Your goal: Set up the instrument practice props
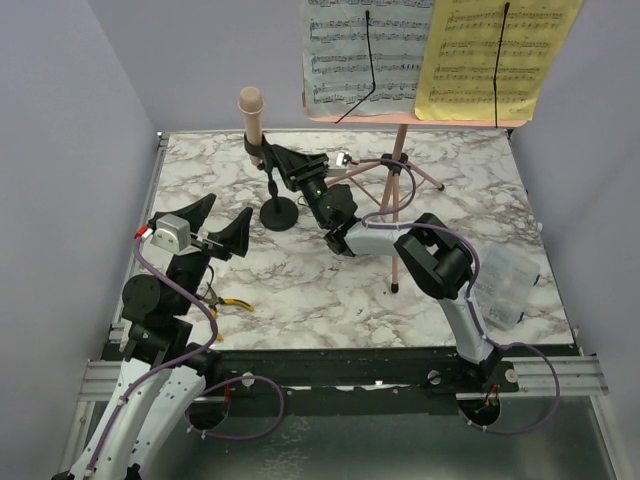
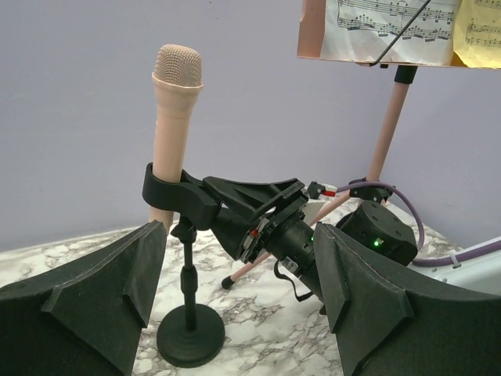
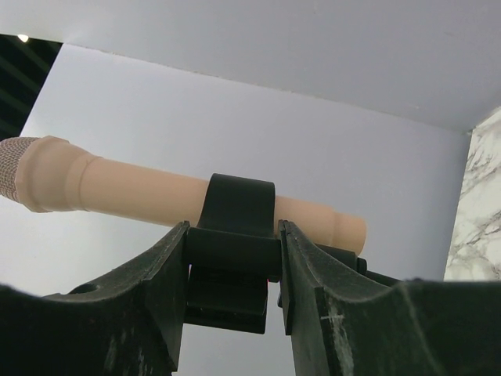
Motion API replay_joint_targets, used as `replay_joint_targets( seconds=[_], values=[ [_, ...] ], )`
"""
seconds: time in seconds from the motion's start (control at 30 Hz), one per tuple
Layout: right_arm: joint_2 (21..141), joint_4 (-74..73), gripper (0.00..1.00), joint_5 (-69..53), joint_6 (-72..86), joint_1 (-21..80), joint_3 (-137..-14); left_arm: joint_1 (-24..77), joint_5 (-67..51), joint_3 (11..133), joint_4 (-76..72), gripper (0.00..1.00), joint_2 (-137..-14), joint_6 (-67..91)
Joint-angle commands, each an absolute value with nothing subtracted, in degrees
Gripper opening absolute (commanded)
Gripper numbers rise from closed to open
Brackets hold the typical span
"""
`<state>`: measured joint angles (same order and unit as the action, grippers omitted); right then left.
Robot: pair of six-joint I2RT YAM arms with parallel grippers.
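The tabletop [image 1: 300, 290] is white marble veined in grey, closed in by plain lilac walls [image 1: 60, 150] at the back and on both sides. A black strip and a metal rail [image 1: 330, 375] run along its near edge, where my arms are bolted.

My right gripper [image 3: 233, 266] reaches to the back left and pinches the mic stand [image 1: 279, 214] at its clip [image 3: 239, 204], one finger pressed on each side. The beige mic [image 1: 251, 112] sits upright in that clip, head up, and the stand's round base rests on the marble.

My left gripper [image 1: 218, 225] hangs spread wide above the left part of the tabletop and holds nothing, pointing toward the mic.

The pink music stand [image 1: 398, 200] is right of the mic stand, its feet on the marble. Its desk [image 1: 410, 120] carries a white page [image 1: 365, 50] and a yellow page [image 1: 500, 55] side by side.

Pliers [image 1: 228, 300] lie near my left arm, and a clear box [image 1: 505, 285] sits at the right edge.
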<state>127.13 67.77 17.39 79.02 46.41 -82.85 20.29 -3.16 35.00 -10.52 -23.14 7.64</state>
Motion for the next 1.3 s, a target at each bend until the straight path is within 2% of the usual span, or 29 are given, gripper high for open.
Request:
replay_joint_targets(
  seconds=[0.0,0.2,0.47,0.57,0.73,1.0,1.17,1.27],
  values=[
    [126.83,75.76,0.05,20.65,81.06,46.65,-81.3,20.0,-2.19,34.97,-10.07,0.82,-22.66,7.65],
    [125.85,76.44,0.19,20.74,80.23,46.67,-78.75,19.86,-2.29,34.98,-10.02,0.82,-22.76,7.65],
    [121.83,74.1,0.51,18.99,78.37,46.61,-74.71,19.78,-2.23,34.98,-9.93,0.82,-22.76,7.65],
    [118.67,67.12,0.65,19.24,78.05,46.68,-72.7,19.78,-2.29,34.96,-9.98,0.82,-22.8,7.7],
    [114.85,57.54,0.83,18.06,76.83,46.58,-71.14,19.51,-2.29,34.83,-9.87,0.82,-22.93,7.67],
    [102.75,43.86,0.98,9.25,73.4,46.67,-59.78,19.58,-2.0,34.89,-9.79,0.82,-23.15,7.65],
    [90.37,29.48,0.99,2.23,56.07,47.54,-52.49,19.55,-1.94,34.89,-9.67,0.82,-23.84,8.06],
    [80.91,18.8,1.0,3.03,46.84,47.64,-48.58,19.6,-1.76,34.91,-9.41,0.84,-24.81,8.54]
  ],
)
